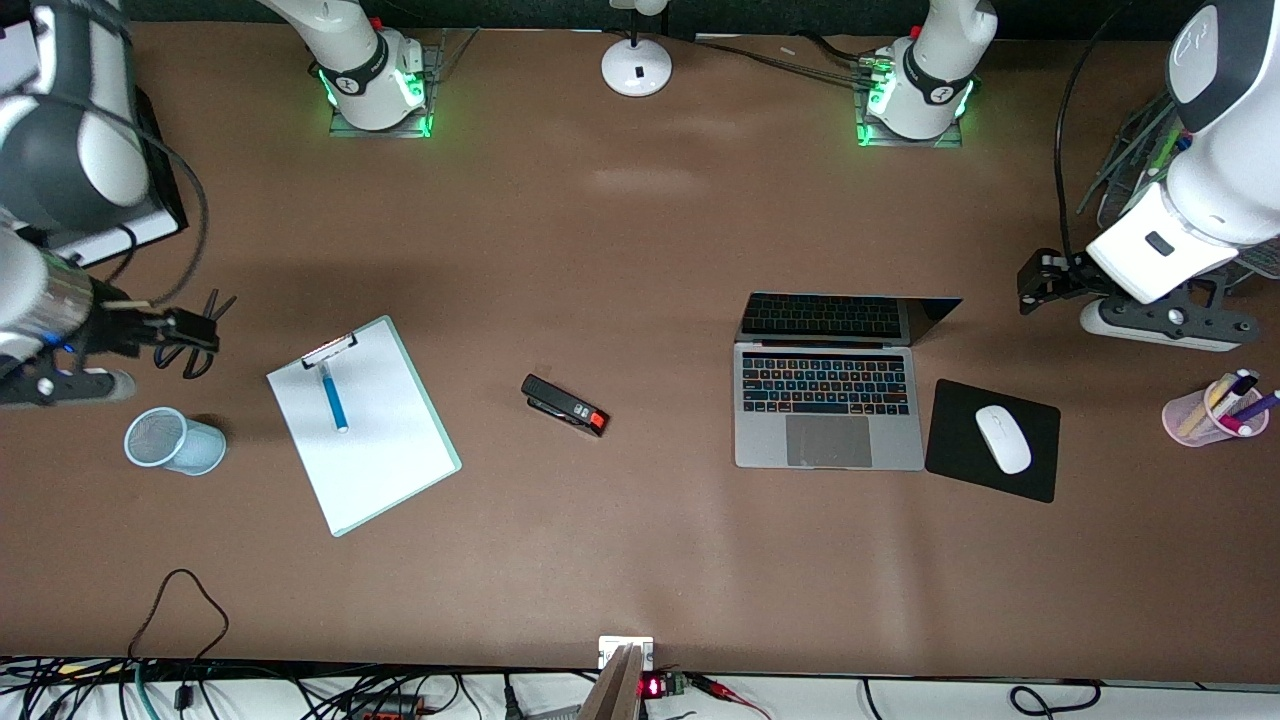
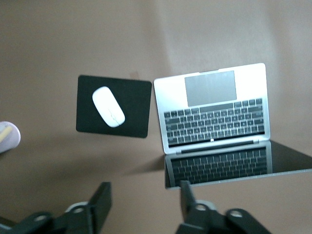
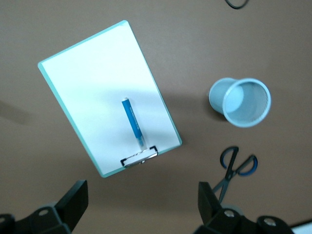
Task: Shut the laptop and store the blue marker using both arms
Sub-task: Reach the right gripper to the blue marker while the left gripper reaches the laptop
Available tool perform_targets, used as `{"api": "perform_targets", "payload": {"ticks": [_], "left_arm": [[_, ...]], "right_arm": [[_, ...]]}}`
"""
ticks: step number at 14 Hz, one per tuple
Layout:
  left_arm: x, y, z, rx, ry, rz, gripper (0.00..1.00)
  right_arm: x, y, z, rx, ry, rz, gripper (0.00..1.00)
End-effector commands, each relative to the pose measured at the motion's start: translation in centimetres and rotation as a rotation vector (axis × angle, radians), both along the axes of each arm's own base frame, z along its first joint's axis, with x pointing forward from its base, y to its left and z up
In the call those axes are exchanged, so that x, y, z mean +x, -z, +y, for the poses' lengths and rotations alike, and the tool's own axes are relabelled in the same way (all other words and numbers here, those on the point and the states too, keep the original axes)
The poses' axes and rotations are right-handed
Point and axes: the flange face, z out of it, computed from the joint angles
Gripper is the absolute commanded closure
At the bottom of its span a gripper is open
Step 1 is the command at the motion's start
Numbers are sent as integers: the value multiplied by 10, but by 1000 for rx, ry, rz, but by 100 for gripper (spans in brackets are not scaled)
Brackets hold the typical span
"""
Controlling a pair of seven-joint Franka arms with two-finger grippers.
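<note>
Hovering with its fingers parted and nothing between them, the left gripper [image 1: 1032,283] hangs above bare table toward the left arm's end, just beside the raised lid of the laptop [image 1: 828,410]. In the left wrist view the two fingers [image 2: 100,200] stand apart with only the brown table showing in the gap. The laptop sits open, its screen leaning back and its keyboard facing the front camera, with a black mouse pad [image 1: 965,455] and a white mouse [image 1: 1002,438] right beside it. The lid is stiff and thin and swings on a hinge, so I judge it wants a gentle push on its top edge, not a pinch (glass under that edge, so no hard knocks); the metal shell is likely slippery.

The right gripper [image 1: 190,330] is spread wide and empty too, hanging over the scissors [image 1: 200,345] at the right arm's end. The blue marker [image 1: 333,397] lies flat on the white clipboard [image 1: 380,460], its white tip pointing toward the front camera. It looks light, hard and round, so it may roll; taking it across the middle of the barrel seems safest. The mesh cup [image 1: 175,440] stands upright near the clipboard, a likely home for it.
</note>
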Motion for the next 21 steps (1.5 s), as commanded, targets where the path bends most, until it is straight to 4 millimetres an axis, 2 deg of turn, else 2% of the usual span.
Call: {"api": "perform_targets", "payload": {"ticks": [1,3,4,6,9,11,13,15,21], "left_arm": [[2,-14,-12,-5,29,14,95],[1,-14,-14,-11,31,20,100],[1,-12,-14,-12,31,26,100],[0,-5,-15,-15,32,59,100],[-14,9,-47,-76,-6,154,100],[-27,32,-86,-58,-50,201,100],[-43,64,-122,-38,-93,232,100],[-64,93,-150,-14,-106,253,100],[-128,171,-169,13,-91,184,100]], "right_arm": [[12,31,9,-7,-52,6,0],[17,56,31,-13,-72,13,0],[19,64,37,-16,-79,19,0],[27,95,38,-26,-93,28,0],[31,124,43,-31,-103,50,0],[35,137,49,-17,-101,39,0],[37,154,55,-21,-112,47,0],[38,172,57,-19,-117,51,0],[36,223,58,-19,-184,78,0]]}}
